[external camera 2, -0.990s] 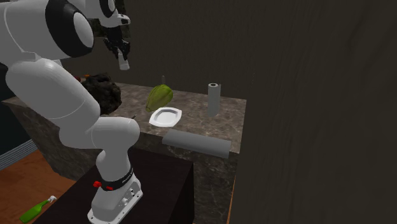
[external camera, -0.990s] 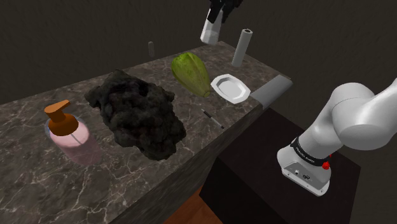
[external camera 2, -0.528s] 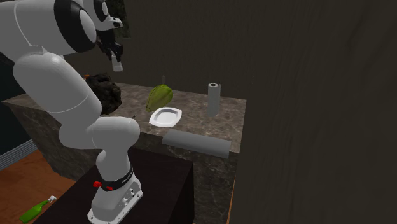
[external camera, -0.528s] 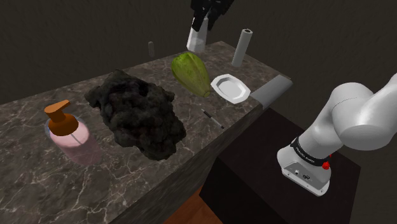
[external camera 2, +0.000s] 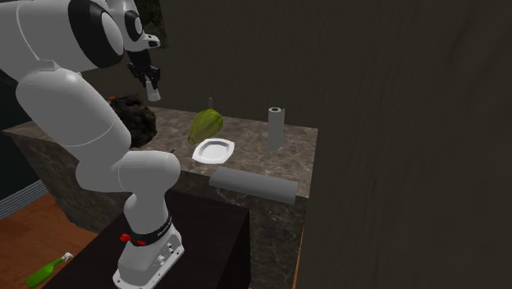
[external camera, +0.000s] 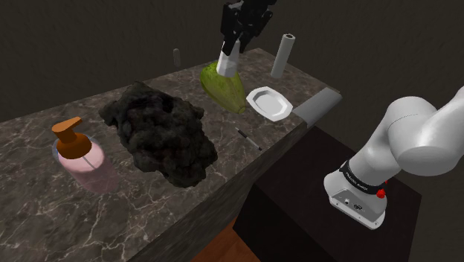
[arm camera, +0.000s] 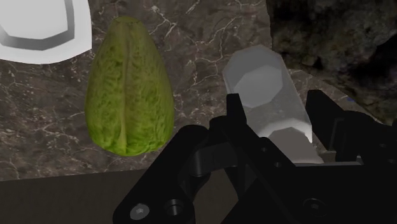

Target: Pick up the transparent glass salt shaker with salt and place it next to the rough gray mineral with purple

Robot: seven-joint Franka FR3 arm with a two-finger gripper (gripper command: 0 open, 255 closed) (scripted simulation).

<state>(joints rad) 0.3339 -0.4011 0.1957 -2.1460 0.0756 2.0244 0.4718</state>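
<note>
The worktop (external camera: pixel 44 216) was dark grey-brown stone with pale veining. The salt shaker (external camera: pixel 227 63) was pale grey-white and translucent. The mineral (external camera: pixel 160 134) read as mottled near-black. The leafy vegetable (external camera: pixel 227 89) was yellow-green with a lighter central rib. The dish (external camera: pixel 270 103) was plain white, the upright cylinder (external camera: pixel 283 54) plain grey. The soap dispenser (external camera: pixel 78 152) had a pink body and orange-brown pump. The end effector (external camera: pixel 232 45) was all black, the arm (external camera: pixel 416 138) white

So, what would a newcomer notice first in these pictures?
First the big dark lumpy rock in the middle of the marbled counter. Then the clear shaker, clasped by the black fingers in the air beside the green leafy vegetable, toward the shoulder view's upper middle.
</note>
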